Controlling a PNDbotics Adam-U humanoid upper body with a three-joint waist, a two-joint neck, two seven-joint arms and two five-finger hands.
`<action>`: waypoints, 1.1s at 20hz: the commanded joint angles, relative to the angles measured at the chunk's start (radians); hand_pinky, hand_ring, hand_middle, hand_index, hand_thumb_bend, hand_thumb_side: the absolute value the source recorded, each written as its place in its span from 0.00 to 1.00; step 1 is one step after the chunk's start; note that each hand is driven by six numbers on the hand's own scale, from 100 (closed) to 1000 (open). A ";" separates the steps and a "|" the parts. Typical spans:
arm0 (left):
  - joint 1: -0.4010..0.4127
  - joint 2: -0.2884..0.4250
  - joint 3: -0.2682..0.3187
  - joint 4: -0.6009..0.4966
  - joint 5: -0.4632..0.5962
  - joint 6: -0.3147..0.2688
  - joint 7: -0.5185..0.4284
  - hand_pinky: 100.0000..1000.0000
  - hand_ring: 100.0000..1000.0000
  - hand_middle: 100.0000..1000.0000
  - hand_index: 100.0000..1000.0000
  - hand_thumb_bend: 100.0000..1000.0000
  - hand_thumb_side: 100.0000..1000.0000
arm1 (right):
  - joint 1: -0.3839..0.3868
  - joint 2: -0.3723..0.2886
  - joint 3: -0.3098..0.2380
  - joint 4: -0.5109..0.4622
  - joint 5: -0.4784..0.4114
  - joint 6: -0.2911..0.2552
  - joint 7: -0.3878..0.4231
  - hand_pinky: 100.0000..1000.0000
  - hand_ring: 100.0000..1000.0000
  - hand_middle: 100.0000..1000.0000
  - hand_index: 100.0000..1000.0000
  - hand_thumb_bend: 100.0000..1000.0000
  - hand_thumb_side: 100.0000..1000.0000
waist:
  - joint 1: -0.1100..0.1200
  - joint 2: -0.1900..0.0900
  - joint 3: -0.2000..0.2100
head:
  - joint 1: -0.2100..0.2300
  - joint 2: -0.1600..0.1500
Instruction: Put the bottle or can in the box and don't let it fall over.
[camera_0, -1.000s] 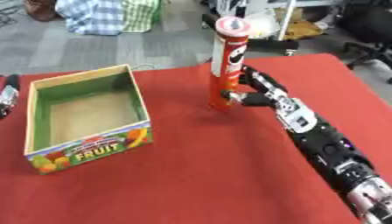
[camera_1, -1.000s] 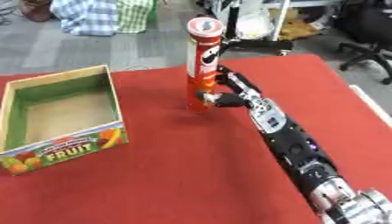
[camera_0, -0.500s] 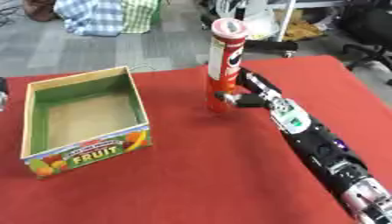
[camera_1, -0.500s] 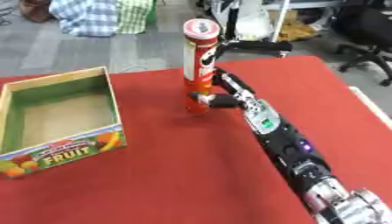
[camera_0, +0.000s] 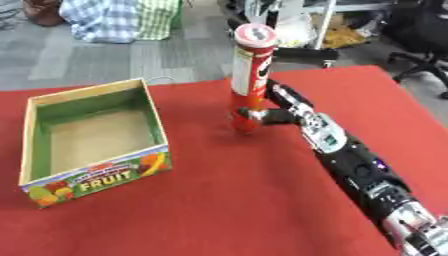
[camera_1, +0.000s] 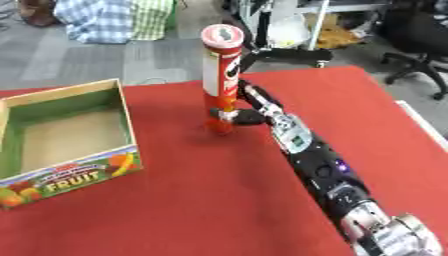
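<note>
1. Left eye view: the right hand (camera_0: 273, 114) is open at the tall red can (camera_0: 248, 80) near its base, thumb and fingers not yet closed on it. The can is standing upright on the red tabletop (camera_0: 262, 200), well right of the cardboard fruit box (camera_0: 92, 137).
2. Right eye view: the box (camera_1: 61, 140) is sitting open-topped, and the can (camera_1: 220, 77) is staying outside it.

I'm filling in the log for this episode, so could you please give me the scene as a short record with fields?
surface: red table
object: tall red can, upright on the table, outside the box
target: open fruit box, left of the can, nothing inside
right hand: right hand, open at the can near its base
left hand: not in view
task state: can not yet in the box
</note>
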 joint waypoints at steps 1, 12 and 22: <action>-0.022 0.022 0.007 -0.020 0.007 0.000 0.000 0.77 0.62 0.71 0.89 0.15 0.75 | -0.016 -0.037 -0.005 -0.014 -0.001 -0.004 0.019 0.94 0.88 0.89 0.93 0.43 0.26 | -0.010 -0.003 0.004 | -0.010 -0.014; 0.016 0.022 0.031 -0.056 0.067 0.022 0.019 0.78 0.64 0.69 0.85 0.13 0.76 | -0.022 -0.040 -0.017 0.018 0.019 0.059 -0.066 0.90 0.83 0.74 0.82 0.33 0.26 | -0.019 -0.006 0.034 | -0.036 -0.013; 0.155 0.046 0.043 -0.326 0.254 0.039 -0.001 0.78 0.63 0.66 0.82 0.12 0.77 | -0.016 -0.042 -0.023 0.048 0.056 0.185 -0.236 0.84 0.77 0.53 0.61 0.01 0.09 | -0.022 -0.009 0.084 | -0.076 -0.016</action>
